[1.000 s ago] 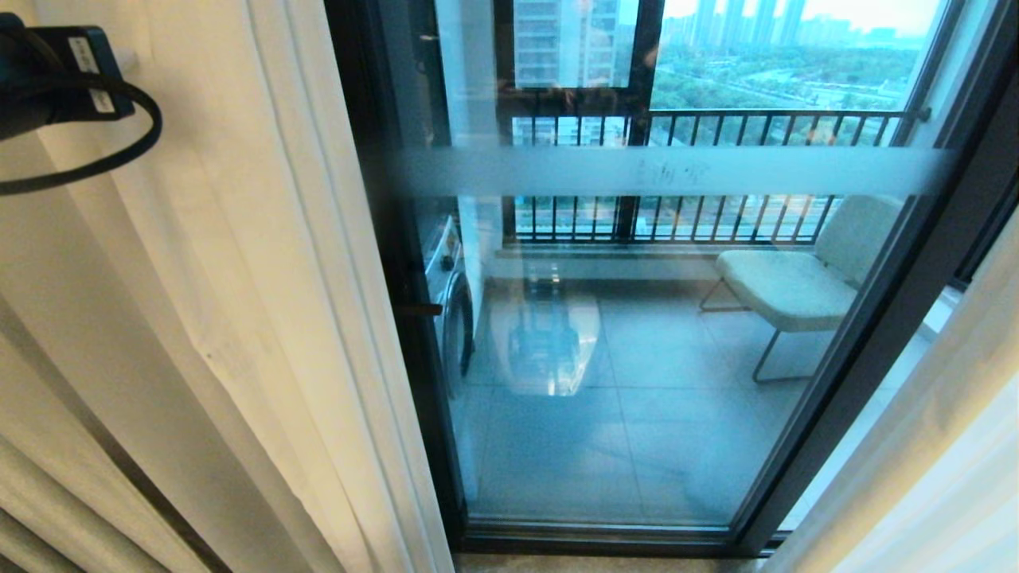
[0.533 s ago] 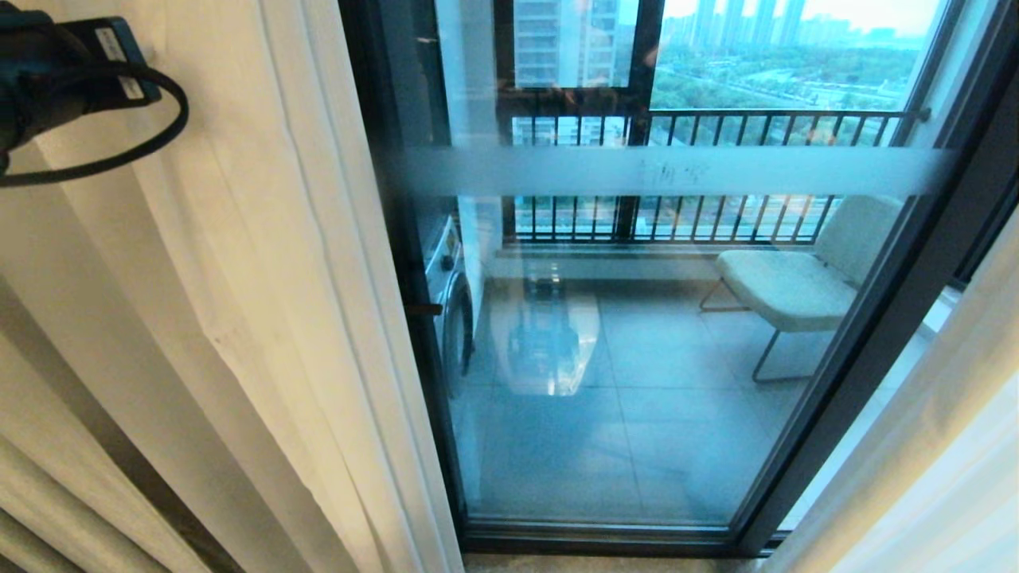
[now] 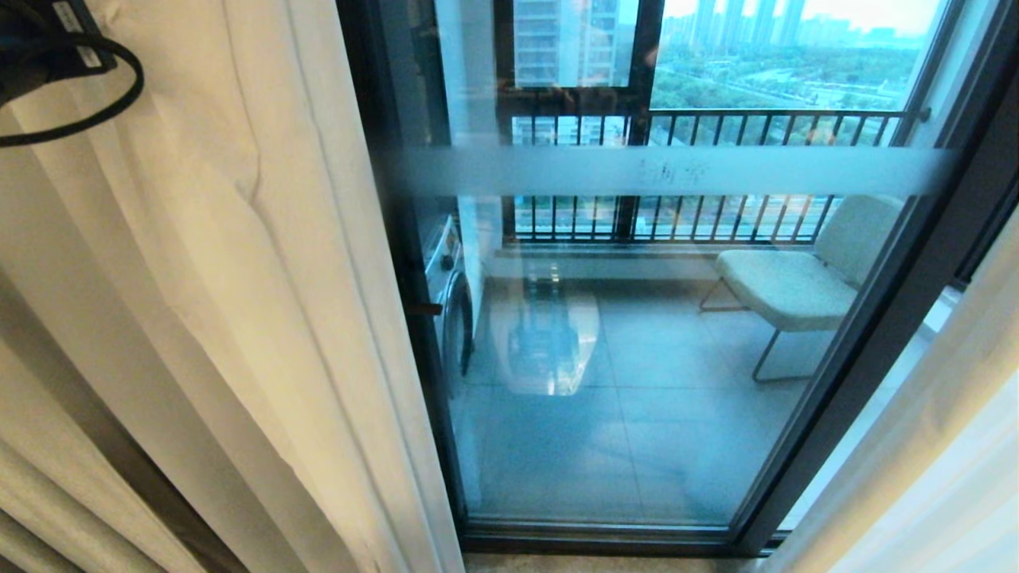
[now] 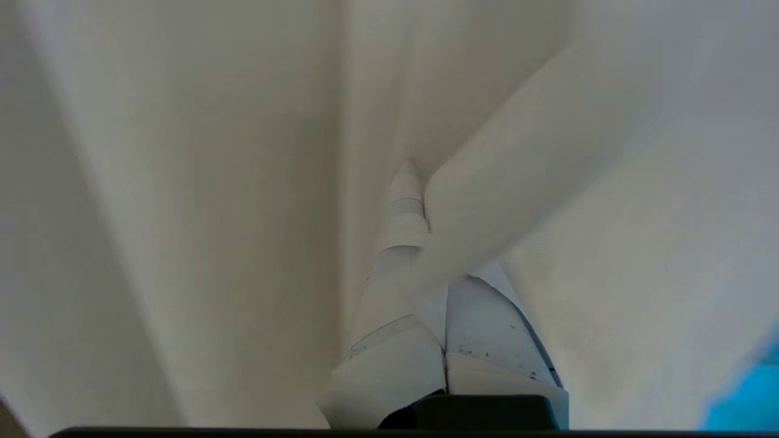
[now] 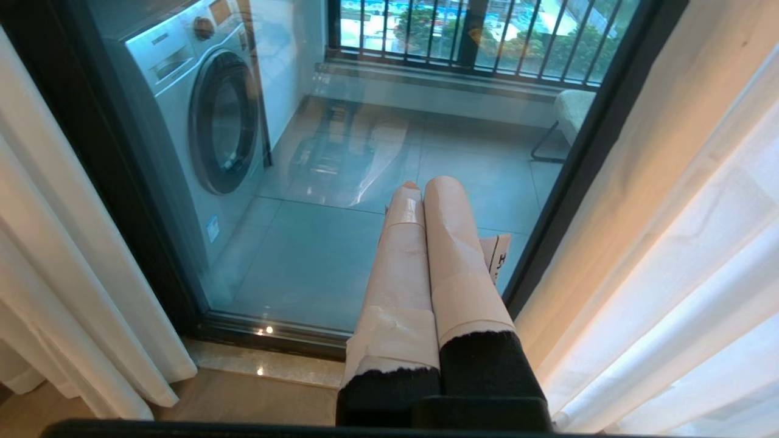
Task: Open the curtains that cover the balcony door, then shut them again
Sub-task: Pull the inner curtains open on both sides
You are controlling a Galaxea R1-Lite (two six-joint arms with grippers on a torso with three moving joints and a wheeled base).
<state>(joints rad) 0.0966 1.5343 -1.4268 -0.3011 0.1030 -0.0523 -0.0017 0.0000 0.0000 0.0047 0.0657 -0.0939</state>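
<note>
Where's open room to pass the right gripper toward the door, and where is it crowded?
Free: the bare strip in front of the balcony door glass, between the left curtain and right curtain. Crowded: the left side, where the left gripper is buried in curtain folds. Right gripper hangs in the open strip.

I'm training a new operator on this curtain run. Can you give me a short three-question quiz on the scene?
1. True or false: the balcony door glass is fully covered by the curtains.
2. Which gripper is pressed into curtain folds? A left B right
3. Fill in: through the glass, a ____ stands left of the chair.

Key: 1 false. 2 A, the left gripper; the right gripper hangs shut before the glass. 3 washing machine.
</note>
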